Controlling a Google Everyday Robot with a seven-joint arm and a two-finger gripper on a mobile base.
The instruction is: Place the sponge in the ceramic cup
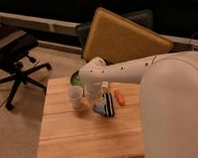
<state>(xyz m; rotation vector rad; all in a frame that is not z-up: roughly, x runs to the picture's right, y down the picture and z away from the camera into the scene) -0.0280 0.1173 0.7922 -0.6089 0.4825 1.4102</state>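
The ceramic cup (pixel 75 96) is a small white tapered cup standing upright on the wooden table (pixel 70 140). Just right of it, my gripper (pixel 95 97) hangs down from the white arm, low over the table. The sponge (pixel 99 110) shows as a small light-blue patch directly under the gripper, mostly hidden by it. I cannot tell whether the gripper touches the sponge. Cup and sponge are a short gap apart.
A black bar with a white stripe (pixel 110 104) lies right of the sponge, and a small orange piece (pixel 119 96) lies beyond it. A dark green bowl (pixel 76 78) sits behind the cup. An office chair (pixel 14 58) stands at left, and a yellow board (pixel 123 39) leans behind the table.
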